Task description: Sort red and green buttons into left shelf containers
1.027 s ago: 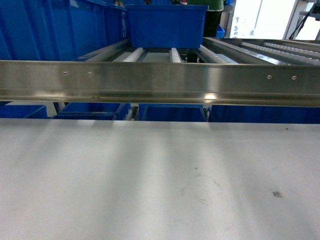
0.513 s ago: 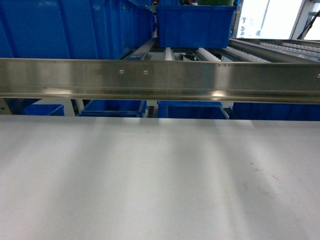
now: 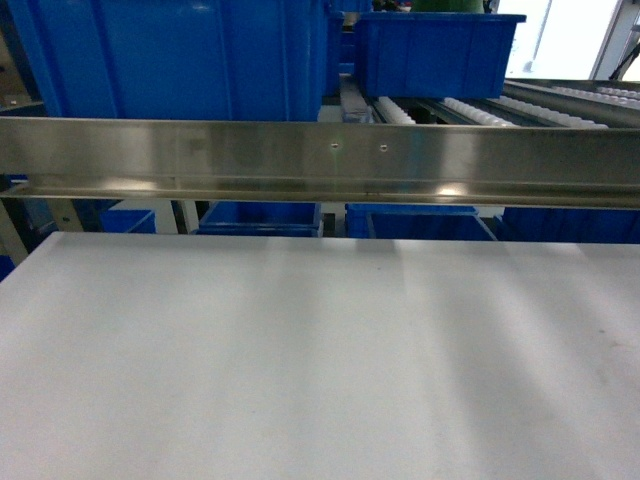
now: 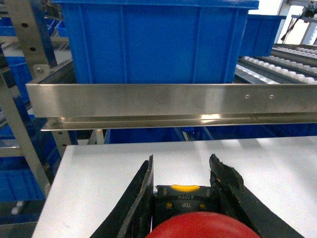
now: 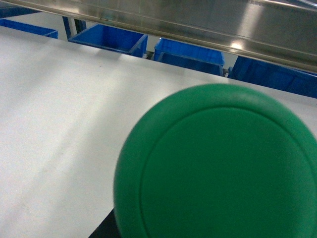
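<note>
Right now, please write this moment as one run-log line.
left gripper: shut on red button | green button: fills right wrist view | large blue bin: ahead

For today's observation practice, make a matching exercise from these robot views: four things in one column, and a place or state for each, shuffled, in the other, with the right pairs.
Things:
1. red button
2. green button
3. large blue bin
4. white table

Places or states:
A. bare across the head view
B. fills the right wrist view
C. on the shelf behind the steel rail
D. between the left tool's black fingers

Pairs: 1-D, 2-B, 3-C, 4-A
</note>
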You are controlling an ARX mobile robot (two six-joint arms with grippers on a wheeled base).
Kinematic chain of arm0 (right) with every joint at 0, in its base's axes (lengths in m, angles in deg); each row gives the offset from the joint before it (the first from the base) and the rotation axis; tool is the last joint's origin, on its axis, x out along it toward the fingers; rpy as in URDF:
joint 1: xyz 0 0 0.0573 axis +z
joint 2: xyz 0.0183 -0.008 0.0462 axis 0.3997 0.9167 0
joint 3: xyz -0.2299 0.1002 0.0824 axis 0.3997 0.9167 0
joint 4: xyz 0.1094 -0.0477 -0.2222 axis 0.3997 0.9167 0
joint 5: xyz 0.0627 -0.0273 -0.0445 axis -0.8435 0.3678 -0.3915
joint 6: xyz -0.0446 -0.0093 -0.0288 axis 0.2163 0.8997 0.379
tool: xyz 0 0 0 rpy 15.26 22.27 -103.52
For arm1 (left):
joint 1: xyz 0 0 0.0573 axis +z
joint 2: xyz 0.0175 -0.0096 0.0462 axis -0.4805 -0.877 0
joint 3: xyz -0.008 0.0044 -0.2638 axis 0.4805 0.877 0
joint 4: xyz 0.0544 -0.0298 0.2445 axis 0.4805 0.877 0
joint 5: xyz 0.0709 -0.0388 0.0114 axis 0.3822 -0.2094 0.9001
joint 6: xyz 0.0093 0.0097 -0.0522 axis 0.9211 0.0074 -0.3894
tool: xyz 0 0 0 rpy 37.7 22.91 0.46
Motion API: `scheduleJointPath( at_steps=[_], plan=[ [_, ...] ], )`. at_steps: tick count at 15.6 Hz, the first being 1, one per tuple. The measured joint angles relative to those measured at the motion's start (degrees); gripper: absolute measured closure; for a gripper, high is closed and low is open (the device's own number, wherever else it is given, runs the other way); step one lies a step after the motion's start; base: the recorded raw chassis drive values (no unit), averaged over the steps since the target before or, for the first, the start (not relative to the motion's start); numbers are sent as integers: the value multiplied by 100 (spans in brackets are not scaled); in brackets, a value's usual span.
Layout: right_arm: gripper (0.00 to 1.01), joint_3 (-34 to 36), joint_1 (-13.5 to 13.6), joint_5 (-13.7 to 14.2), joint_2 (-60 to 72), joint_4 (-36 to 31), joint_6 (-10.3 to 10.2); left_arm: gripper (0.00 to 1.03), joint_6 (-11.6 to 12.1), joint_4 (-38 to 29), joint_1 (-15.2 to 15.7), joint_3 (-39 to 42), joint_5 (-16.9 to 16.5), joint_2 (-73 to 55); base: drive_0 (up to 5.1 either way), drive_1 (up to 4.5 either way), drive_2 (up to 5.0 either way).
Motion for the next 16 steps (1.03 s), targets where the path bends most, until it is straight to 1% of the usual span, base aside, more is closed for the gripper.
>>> scheduleJointPath(
  at_steps=[16],
  plan=[
    [75,0,0,0,0,-11,0,74,0,-4,-7,0,-2,0,-492,250,250]
  ],
)
